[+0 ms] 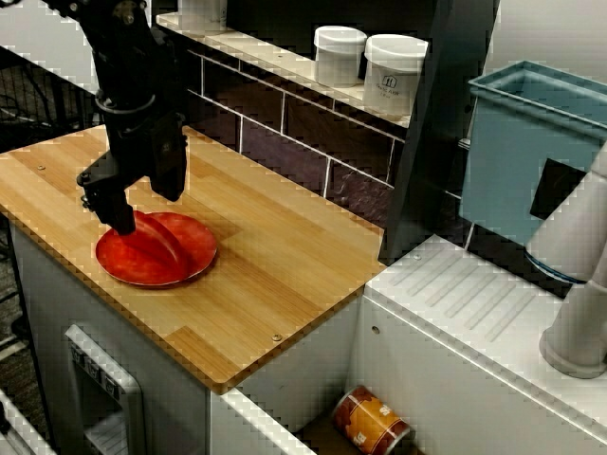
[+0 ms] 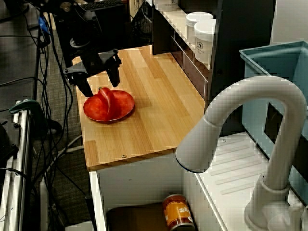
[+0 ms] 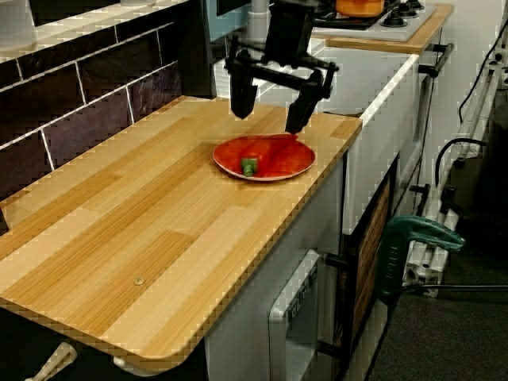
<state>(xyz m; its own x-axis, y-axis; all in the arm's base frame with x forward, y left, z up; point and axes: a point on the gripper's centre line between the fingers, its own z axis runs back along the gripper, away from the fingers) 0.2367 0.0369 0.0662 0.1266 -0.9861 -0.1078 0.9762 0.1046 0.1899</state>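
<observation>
Seen along the desk (image 3: 159,230), the tool (image 3: 270,115) hangs just above the red plate (image 3: 305,163), jaws spread wide and holding nothing. The red pepper (image 3: 270,152) lies on the plate below the gap, green stem (image 3: 249,167) leftward, its long axis roughly across the line between the fingers (image 3: 242,99). The arm stands near upright over the plate.

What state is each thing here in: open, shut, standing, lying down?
Round red plate: flat on the wooden counter.
Long red pepper with green stem: lying on the plate.
Black robot gripper: open, jaws spread over the pepper.
Two white lidded jars: upright, lids on.
Orange tin can: on its side in the sink.
</observation>
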